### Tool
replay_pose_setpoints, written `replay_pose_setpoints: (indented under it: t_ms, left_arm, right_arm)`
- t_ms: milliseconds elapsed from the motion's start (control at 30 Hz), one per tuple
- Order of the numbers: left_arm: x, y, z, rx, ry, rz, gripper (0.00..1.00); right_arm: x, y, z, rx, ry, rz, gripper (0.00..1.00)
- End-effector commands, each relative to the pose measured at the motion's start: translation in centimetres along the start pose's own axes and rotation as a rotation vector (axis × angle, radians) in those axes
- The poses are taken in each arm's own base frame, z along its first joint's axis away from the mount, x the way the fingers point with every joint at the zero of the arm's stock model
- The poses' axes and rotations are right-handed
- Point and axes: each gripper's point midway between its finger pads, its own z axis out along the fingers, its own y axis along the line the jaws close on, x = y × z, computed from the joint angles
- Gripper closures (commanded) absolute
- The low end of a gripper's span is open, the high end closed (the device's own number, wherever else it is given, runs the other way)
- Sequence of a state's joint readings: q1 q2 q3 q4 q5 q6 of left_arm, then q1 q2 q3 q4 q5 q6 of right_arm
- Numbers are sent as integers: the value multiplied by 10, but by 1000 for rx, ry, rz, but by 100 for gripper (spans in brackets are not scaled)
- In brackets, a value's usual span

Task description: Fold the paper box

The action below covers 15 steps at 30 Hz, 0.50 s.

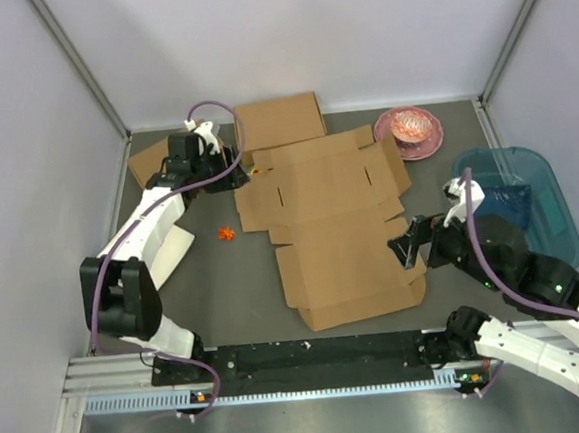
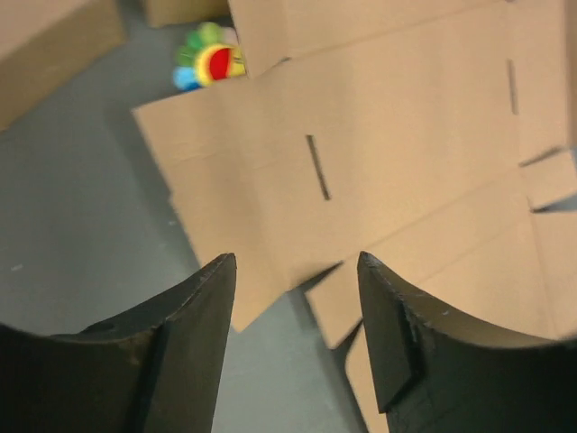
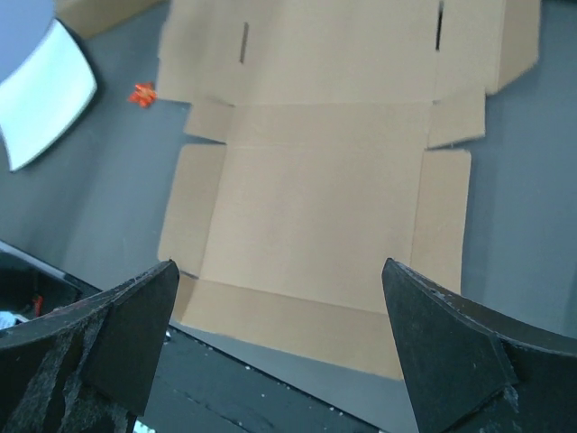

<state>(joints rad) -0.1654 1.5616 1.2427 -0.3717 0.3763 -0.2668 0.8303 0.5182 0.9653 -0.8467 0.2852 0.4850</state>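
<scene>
The grey desk (image 1: pixel 225 292) is carrying everything. The paper box (image 1: pixel 335 223) is lying on it as a flat, unfolded sheet, stretching between the two pairs of jaws. The left jaws are standing apart and gripping nothing, pointing at the sheet's far-left corner. The right jaws are gaping wide and empty at its near-right edge. A blue tub (image 1: pixel 559 195) is sitting behind the right jaws. A formed cardboard box (image 1: pixel 278 120) is resting just beyond the left jaws, and a pink bowl (image 1: pixel 408 130) well beyond the right jaws. A small colourful toy (image 2: pixel 209 61) is lying ahead of the left jaws, beside the sheet, and an orange scrap (image 1: pixel 227 232) is lying left of the sheet.
</scene>
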Motion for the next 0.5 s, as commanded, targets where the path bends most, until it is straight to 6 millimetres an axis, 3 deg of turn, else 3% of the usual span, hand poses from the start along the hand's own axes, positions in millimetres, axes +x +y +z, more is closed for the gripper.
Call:
replay_pose_setpoints:
  t_ms: [0, 33, 133, 200, 267, 300, 367, 400, 467]
  left_arm:
    - [-45, 18, -41, -193, -243, 8, 33]
    - [-50, 16, -49, -202, -284, -10, 30]
    - [-34, -13, -66, -105, -330, -101, 29]
    - [-9, -46, -70, -9, -336, -122, 30]
    - [14, -61, -74, 17, -352, -120, 31]
    - [31, -82, -73, 58, -329, -100, 31]
    - [59, -96, -78, 102, -306, -126, 33]
    - [68, -98, -80, 116, -296, -147, 34]
    - [87, -96, -89, 138, -290, -210, 36]
  right_arm:
    - [13, -6, 21, 60, 14, 37, 3]
    - [22, -11, 27, 83, 32, 34, 3]
    - [37, -32, 46, 221, 47, 53, 3]
    - [46, -49, 57, 340, 52, 68, 3]
    - [48, -73, 63, 477, 31, 67, 1]
    - [52, -87, 70, 552, 53, 102, 1]
    - [55, -100, 81, 603, 80, 154, 1]
    - [68, -104, 93, 608, 153, 183, 1]
    - [68, -125, 107, 648, 161, 269, 1]
